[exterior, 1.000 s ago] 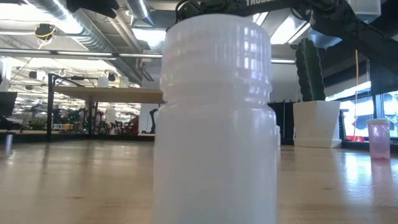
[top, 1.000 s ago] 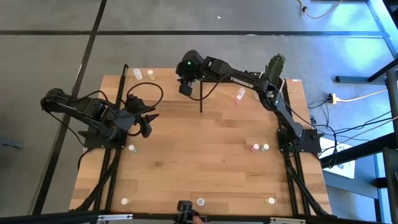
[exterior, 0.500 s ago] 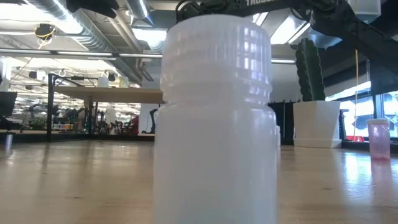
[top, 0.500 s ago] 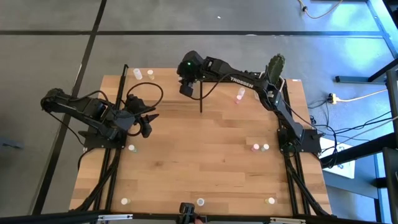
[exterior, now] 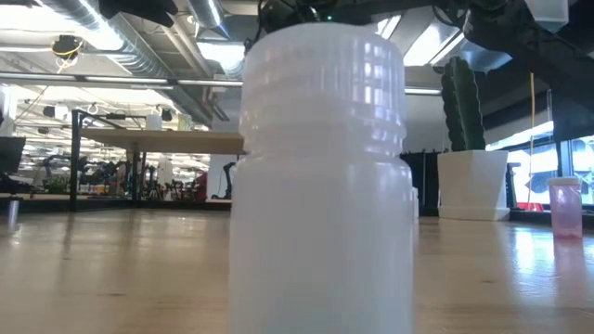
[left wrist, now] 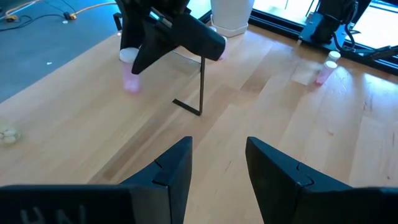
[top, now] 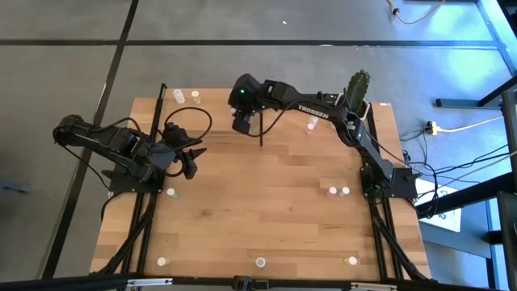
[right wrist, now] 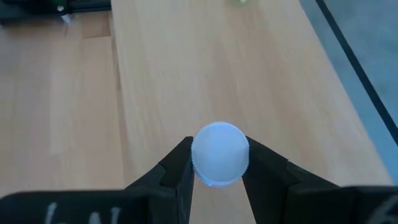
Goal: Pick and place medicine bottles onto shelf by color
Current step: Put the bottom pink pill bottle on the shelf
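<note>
Over the shelf (top: 212,113), right gripper (right wrist: 219,175) (arm outstretched) clamps pink bottle (right wrist: 220,154).

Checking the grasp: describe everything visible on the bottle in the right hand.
The pink bottle is a small plastic-looking cylinder seen cap-on: a round, smooth, pale top. The right hand grips it, one dark finger pressing each side. It hangs upright above the light-wood shelf board at the table's far edge. Its body and base are visible from the left wrist.

An open-plan robotics lab or workshop was indicated: exposed ceiling ducts (exterior: 121,46) and strip lights (exterior: 56,42) were seen overhead, long benches (exterior: 158,141) crowded with equipment stood behind the worktop (exterior: 111,269), and cables (top: 452,174) were trailed over a grey concrete floor (top: 73,48).
</note>
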Action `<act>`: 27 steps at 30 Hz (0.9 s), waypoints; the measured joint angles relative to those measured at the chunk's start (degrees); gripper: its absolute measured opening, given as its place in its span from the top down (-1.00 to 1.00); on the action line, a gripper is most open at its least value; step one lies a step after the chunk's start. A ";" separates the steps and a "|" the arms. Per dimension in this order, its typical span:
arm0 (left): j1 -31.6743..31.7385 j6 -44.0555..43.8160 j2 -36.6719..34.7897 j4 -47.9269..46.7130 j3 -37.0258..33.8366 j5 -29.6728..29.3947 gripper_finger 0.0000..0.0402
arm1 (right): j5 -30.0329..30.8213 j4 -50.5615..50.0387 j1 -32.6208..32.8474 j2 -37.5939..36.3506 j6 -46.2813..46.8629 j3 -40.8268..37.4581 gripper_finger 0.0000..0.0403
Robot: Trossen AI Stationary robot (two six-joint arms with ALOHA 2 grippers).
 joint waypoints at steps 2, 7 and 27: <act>0.00 0.00 0.00 0.00 0.00 0.02 0.29 | 0.00 0.01 0.07 0.00 -0.02 0.00 0.41; -0.01 0.00 0.00 0.00 0.00 0.01 0.29 | 0.02 0.00 0.07 -0.02 -0.15 0.00 0.41; -0.02 0.00 0.00 -0.02 0.00 0.02 0.29 | 0.04 0.01 0.02 -0.13 -0.10 0.00 0.25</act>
